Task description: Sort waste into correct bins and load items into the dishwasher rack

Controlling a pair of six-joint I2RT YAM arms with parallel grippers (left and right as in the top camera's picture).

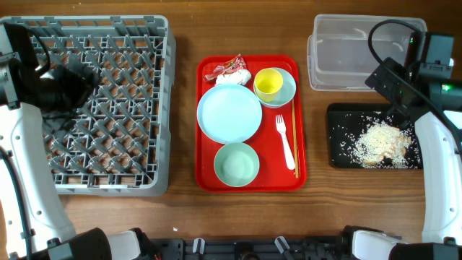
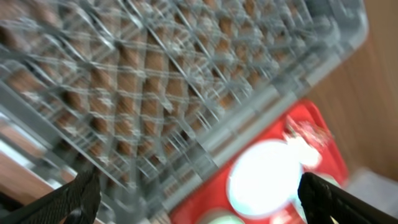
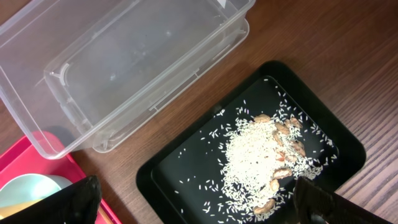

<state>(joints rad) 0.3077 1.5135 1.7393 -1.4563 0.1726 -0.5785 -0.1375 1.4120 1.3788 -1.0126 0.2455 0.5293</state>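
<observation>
**While Both Grippers Stand Open: Handling Notes for the Tray Items**

As the overhead view shows, the plate (image 1: 229,113), the yellow cup (image 1: 268,83) nested in one bowl (image 1: 289,92), a second bowl (image 1: 236,164) and the fork (image 1: 284,137) sit on the red tray (image 1: 206,180). The red tray lies between the dishwasher rack (image 1: 162,108) and the clear tub (image 1: 339,54) on the worktop. The dishes look rigid, light and smooth, so a rim grasp is advised. The fork lies flat and thin; pinch across its handle. The wrapper (image 1: 225,68) and napkin (image 1: 240,77) are soft, and any pinch should hold.

In the blurred left wrist view, the left gripper (image 2: 199,183) is spread wide and empty over the rack's edge.

In the right wrist view, the right gripper (image 3: 198,186) is likewise wide and empty above the black tray (image 3: 161,180), where the rice (image 3: 249,155) lies heaped.
</observation>
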